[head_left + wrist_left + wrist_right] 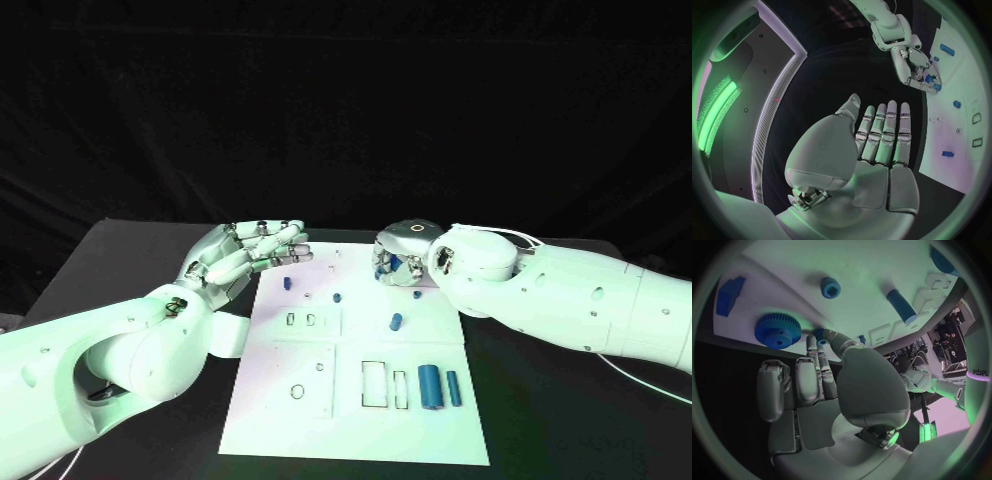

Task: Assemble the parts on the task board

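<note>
The right robot hand pinches a tiny blue plastic peg just beside the blue toothed gear on the white task board; it's probably light, rigid and slippery, so grip its sides, while the left robot hand hangs released.

Ahead of your left hand fingertips: bare black table, open passage. Your right hand fingertips sit crowded; gear and small peg stand just beyond them on the task board.

Black table bearing the white task board at its middle. The board lies flat.
</note>
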You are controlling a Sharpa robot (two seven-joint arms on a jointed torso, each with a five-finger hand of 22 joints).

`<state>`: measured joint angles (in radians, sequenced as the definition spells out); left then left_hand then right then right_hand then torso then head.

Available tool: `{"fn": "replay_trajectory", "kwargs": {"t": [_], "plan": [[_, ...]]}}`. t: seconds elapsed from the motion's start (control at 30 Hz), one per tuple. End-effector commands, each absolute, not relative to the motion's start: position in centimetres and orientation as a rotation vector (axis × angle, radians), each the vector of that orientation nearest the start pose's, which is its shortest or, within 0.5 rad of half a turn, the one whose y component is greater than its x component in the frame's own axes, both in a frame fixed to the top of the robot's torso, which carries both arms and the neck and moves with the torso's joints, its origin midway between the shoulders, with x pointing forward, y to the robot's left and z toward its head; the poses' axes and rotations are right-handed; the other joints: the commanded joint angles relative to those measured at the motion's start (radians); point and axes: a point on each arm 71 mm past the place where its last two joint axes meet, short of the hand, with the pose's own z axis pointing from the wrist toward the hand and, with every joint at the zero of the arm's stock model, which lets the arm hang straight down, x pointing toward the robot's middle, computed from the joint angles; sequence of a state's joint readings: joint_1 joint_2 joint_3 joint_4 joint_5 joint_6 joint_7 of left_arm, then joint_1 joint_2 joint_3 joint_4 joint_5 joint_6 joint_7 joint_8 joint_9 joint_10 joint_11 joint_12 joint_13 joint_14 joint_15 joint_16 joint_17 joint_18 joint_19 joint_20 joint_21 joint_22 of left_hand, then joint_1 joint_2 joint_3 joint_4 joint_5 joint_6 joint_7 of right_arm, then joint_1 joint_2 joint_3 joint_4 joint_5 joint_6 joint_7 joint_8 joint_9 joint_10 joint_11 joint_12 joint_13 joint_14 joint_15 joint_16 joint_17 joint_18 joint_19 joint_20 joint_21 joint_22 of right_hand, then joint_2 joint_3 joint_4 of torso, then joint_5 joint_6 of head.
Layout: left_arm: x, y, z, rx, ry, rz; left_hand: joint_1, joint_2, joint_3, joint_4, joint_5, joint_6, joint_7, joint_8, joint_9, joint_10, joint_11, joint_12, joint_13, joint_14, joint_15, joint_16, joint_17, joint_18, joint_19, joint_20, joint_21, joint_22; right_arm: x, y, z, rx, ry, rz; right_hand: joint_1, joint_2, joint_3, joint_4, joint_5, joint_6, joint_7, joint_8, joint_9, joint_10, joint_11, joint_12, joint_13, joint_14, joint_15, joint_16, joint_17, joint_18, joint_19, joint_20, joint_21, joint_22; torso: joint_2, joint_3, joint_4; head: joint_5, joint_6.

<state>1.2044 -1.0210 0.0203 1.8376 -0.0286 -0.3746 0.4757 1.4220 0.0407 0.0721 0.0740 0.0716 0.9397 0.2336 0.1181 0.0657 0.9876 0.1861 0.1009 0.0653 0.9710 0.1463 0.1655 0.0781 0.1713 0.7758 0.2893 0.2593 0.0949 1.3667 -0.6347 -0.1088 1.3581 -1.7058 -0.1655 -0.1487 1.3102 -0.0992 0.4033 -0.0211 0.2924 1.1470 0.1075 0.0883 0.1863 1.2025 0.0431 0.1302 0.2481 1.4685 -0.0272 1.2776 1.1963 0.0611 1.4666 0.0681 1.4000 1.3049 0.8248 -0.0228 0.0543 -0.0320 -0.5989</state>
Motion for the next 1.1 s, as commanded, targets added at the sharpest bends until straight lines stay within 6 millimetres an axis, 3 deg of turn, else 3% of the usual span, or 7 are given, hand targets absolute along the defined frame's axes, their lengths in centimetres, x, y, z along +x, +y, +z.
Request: {"fn": "replay_trajectory", "kwargs": {"t": [0.03, 0.33, 0.5, 0.77, 1.1], "plan": [[43.3, 20.5, -12.1, -0.991, 1.313, -1.725, -0.008, -0.001, 0.003, -0.003, 0.007, 0.002, 0.009, -0.005, -0.001, 0.001, 0.006, -0.003, -0.001, 0.001, 0.01, -0.007, -0.002, 0.007, 0.002, 0.0, -0.006, -0.002, 52.5, -13.6, -13.4, -0.496, 1.539, 0.467, 0.017, 0.004, 0.007, -0.001, 0.013, 0.01, 0.0, 0.006, 0.006, 0.007, 0.003, 0.0, 0.002, 0.046, -0.007, 0.003, -0.002, -0.006, 0.005, 0.001, 0.007, 0.002, 0.0, -0.0003, 0.0001, 0.003, 0.002], [43.4, 20.6, -12.2, -0.998, 1.316, -1.73, -0.017, -0.006, -0.002, -0.001, 0.007, 0.003, 0.01, -0.009, -0.001, 0.002, 0.007, -0.007, 0.0, 0.002, 0.011, -0.011, -0.002, 0.007, 0.0, 0.0, -0.009, -0.004, 52.8, -13.0, -11.5, -0.43, 1.405, 0.51, 0.015, 0.002, 0.009, -0.001, 0.014, 0.015, 0.0, 0.007, 0.009, 0.009, 0.003, -0.003, 0.002, 0.046, -0.007, 0.007, 0.002, -0.007, 0.006, 0.001, 0.009, 0.005, 0.001, -0.0013, 0.0021, -0.001, 0.018], [43.5, 20.6, -12.2, -0.999, 1.315, -1.728, -0.017, -0.006, -0.002, -0.001, 0.007, 0.003, 0.01, -0.009, -0.001, 0.002, 0.007, -0.007, 0.0, 0.002, 0.011, -0.011, -0.002, 0.007, 0.0, 0.0, -0.009, -0.004, 53.5, -12.1, -10.9, -0.403, 1.345, 0.528, 0.014, 0.002, 0.011, 0.0, 0.011, 0.016, 0.0, 0.007, 0.01, 0.01, 0.003, -0.003, 0.002, 0.046, -0.007, 0.008, 0.004, -0.007, 0.005, 0.001, 0.009, 0.005, 0.004, -0.0009, 0.0044, -0.006, 0.016], [43.6, 20.5, -12.2, -1.0, 1.315, -1.727, -0.019, -0.006, -0.003, -0.001, 0.007, 0.003, 0.01, -0.01, -0.001, 0.002, 0.007, -0.008, 0.0, 0.003, 0.011, -0.012, -0.002, 0.007, 0.0, 0.0, -0.009, -0.004, 54.3, -10.2, -11.2, -0.407, 1.34, 0.54, 0.014, 0.002, 0.012, 0.0, 0.012, 0.014, 0.001, 0.006, 0.01, 0.009, 0.004, -0.005, 0.002, 0.046, -0.007, 0.01, 0.005, -0.006, 0.004, 0.001, 0.007, 0.003, 0.005, -0.0005, 0.0037, 0.005, 0.011], [43.5, 20.4, -12.1, -0.998, 1.315, -1.729, -0.018, -0.005, -0.002, -0.001, 0.007, 0.004, 0.009, -0.01, -0.001, 0.003, 0.007, -0.009, 0.0, 0.003, 0.011, -0.012, -0.002, 0.007, 0.0, 0.0, -0.009, -0.005, 54.9, -8.8, -11.9, -0.417, 1.357, 0.538, 0.013, -0.001, 0.012, 0.0, 0.011, 0.011, 0.002, 0.004, 0.011, 0.008, 0.005, -0.007, 0.001, 0.046, -0.006, 0.011, 0.006, -0.006, 0.004, 0.002, 0.007, 0.003, 0.009, -0.0018, 0.0069, 0.007, 0.011]]}}
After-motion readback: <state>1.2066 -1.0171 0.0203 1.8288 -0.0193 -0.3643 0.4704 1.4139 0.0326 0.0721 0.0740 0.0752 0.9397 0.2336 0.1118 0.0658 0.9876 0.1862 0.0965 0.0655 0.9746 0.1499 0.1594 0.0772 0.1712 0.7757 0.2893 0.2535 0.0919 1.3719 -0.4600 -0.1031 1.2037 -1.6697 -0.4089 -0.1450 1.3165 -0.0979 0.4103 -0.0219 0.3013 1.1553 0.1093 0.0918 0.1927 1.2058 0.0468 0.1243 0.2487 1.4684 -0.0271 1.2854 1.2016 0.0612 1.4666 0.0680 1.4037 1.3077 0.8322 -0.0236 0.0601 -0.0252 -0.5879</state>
